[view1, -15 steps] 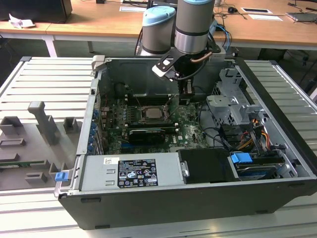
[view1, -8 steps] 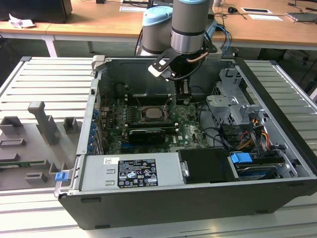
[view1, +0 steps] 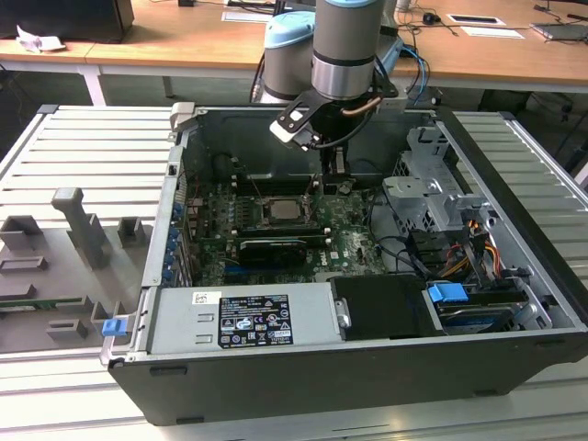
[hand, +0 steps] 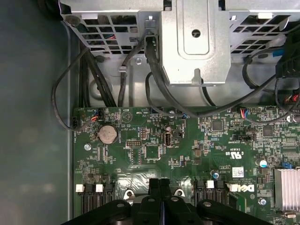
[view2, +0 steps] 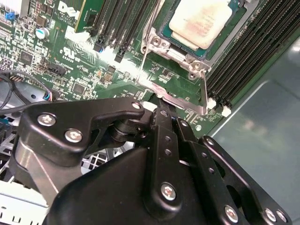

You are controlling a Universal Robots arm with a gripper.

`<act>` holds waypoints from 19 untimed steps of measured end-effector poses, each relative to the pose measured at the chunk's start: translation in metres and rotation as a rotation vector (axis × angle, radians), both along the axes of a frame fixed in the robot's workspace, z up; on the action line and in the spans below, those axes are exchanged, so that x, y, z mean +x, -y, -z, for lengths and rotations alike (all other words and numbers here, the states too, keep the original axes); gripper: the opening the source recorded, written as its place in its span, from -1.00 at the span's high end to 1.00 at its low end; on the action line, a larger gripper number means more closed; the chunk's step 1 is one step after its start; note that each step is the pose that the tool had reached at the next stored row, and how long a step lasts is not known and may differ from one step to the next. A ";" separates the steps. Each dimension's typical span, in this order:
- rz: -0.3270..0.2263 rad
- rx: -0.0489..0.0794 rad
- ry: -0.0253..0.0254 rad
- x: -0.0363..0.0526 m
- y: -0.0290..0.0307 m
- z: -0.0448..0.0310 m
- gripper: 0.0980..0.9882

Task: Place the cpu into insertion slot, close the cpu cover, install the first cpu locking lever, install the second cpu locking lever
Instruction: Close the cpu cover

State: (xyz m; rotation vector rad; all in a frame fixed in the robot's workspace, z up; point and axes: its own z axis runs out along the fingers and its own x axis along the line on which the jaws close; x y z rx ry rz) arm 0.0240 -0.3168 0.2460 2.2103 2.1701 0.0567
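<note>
The cpu [view2: 204, 21], a pale silver-beige square, lies in the insertion slot [view1: 264, 206] on the green board. The silvery cpu cover [view2: 158, 43] lies flat around its edges. A bent silver locking lever [view2: 205, 91] runs along one side of the socket, and its handle end [view2: 171, 99] lies just beyond my fingertips. A thinner lever rod [view2: 143, 63] runs along the adjacent side. My gripper [view2: 161, 112] is shut, its black fingers [hand: 154, 185] pressed together just above the board beside the socket. In the exterior view the gripper [view1: 335, 182] hangs right of the cpu [view1: 280, 210].
Long black memory slots [view2: 119, 23] flank the socket. A metal drive cage [hand: 197, 42] and black cables [hand: 154, 89] stand past the board's edge. A power supply [view1: 243, 320] fills the case's front. The grey case wall [view2: 262, 140] lies close by.
</note>
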 end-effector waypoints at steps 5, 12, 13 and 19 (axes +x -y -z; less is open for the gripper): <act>0.000 0.000 0.0001 -0.0023 0.0000 0.0000 0.98; 0.000 0.000 0.0000 -0.0072 0.0000 0.0000 0.98; 0.000 0.000 0.0000 -0.0079 0.0000 0.0000 0.98; 0.000 0.000 0.0001 -0.0141 0.0000 0.0000 0.98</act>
